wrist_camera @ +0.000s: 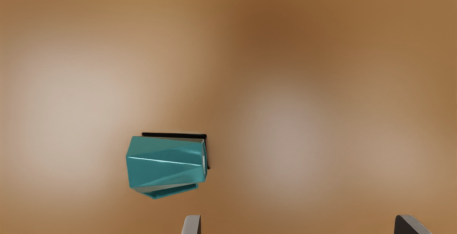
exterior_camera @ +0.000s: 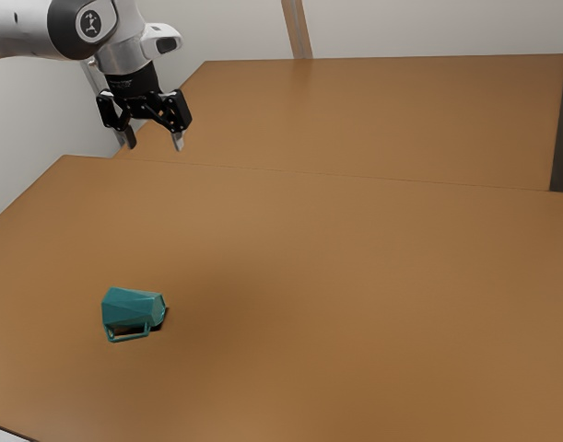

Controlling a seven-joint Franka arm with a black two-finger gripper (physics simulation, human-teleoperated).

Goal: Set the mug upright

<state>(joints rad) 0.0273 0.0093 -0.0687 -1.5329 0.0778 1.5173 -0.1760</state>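
Below the gripper (exterior_camera: 155, 145), whose fingers (wrist_camera: 191, 225) are standing wide apart, the mug (wrist_camera: 164, 169) is lying on its side on the table (exterior_camera: 355, 295), not touching them.

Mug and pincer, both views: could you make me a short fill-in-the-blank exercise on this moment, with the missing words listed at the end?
On the table, the mug is not upright but lies on its ____.
The number of mugs here is ____.
Of the exterior view's top and bottom edges, the mug's handle is turned toward the ____ one.
The pincer is not shut but ____.

Missing words: side; one; bottom; open.
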